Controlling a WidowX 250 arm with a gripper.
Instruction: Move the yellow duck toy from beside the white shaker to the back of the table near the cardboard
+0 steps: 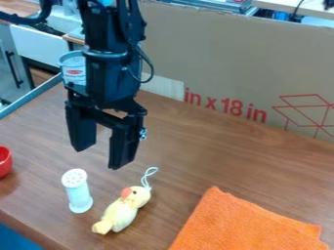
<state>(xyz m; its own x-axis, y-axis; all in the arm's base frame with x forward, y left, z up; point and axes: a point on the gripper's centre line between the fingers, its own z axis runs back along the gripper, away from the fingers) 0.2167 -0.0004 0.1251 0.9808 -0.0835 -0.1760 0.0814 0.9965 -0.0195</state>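
- Black gripper (102,157), fingers spread wide, pointing down over the left part of the counter (196,151); bare wood grain shows through the gap.
- Arm (108,53) black as well, entering at the top edge, a thin cable looped at its side.
- White shaker (79,194), upright on the counter, nearer the camera than the gripper; pierced round cap, pale plain body, no lettering made out.
- Yellow plush bird (121,213) lying just to the right of the shaker, apart from it. Orange beak, head toward the gripper side, tail toward the camera. White cord loop (149,177) at the head, laid out on the wood.
- Orange cloth (241,225), folded flat, right of the bird, running off the bottom of the view.
- Red bowl (4,162) cut by the left edge, left of the shaker.
- Cardboard panel (215,53) standing along the far side. Big red printing (225,104) low on it, with a red line drawing of a box (310,113) farther right; whitish strip (163,87) left of the print.
- Pale tub (72,60) behind the arm, bearing a small red-and-white label (74,72), too small to read.
- Dark-handled cabinet (13,63) at upper left.
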